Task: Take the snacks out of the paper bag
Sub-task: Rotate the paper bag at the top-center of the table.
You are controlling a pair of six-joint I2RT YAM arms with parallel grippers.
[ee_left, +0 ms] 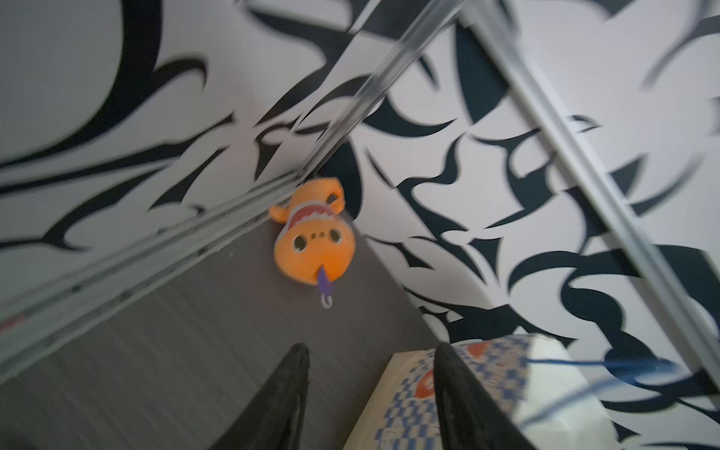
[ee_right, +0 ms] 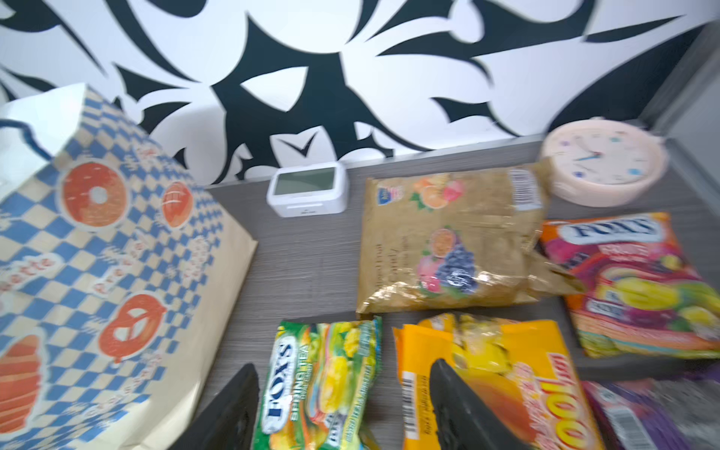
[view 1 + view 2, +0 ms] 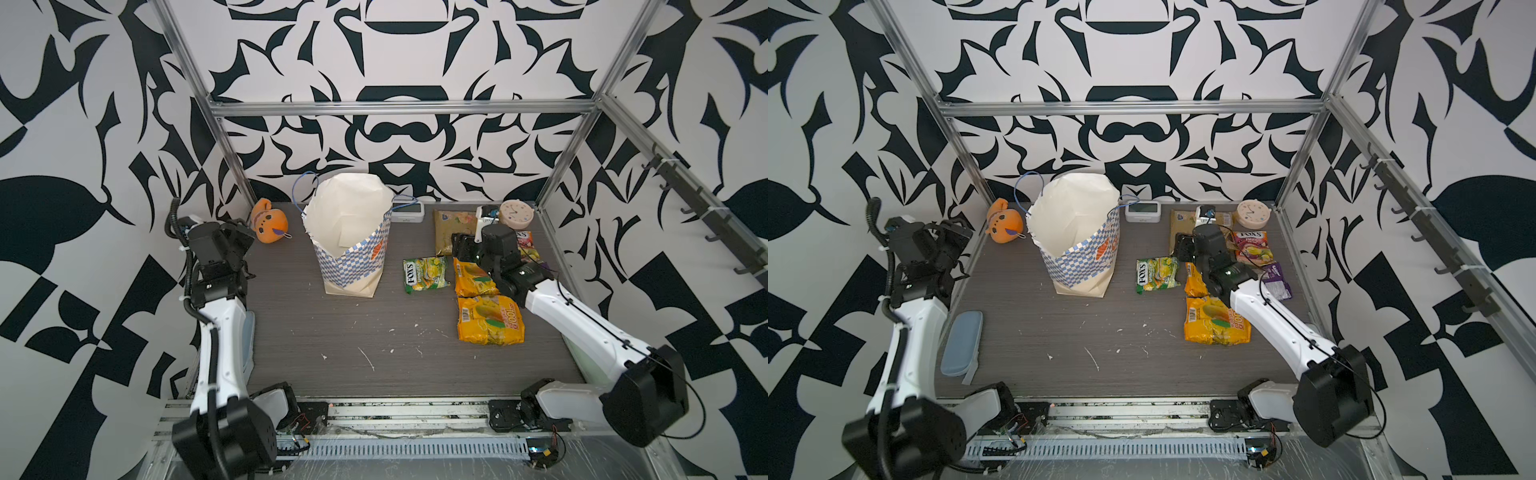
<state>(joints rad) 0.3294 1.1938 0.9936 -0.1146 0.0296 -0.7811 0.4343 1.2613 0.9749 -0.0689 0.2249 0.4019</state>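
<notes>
Beside the paper bag (image 3: 353,257), six packets (image 3: 490,320) lie flat on the worktop (image 3: 353,332), so unpacking looks finished. The right pincer (image 2: 345,368) hangs open and empty above them, and the left pincer (image 1: 372,346) is open and empty too.

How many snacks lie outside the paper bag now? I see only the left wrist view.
Observer: Six, right of the paper bag: gold packet, green FOX'S packet, red-pink FOX'S packet, purple packet, two orange-yellow packets.
Operator: Does the right gripper hold one?
Observer: No, the right gripper is open and empty.
Operator: Anything left inside?
Observer: In both top views no packet shows in the bag's open mouth.
</notes>
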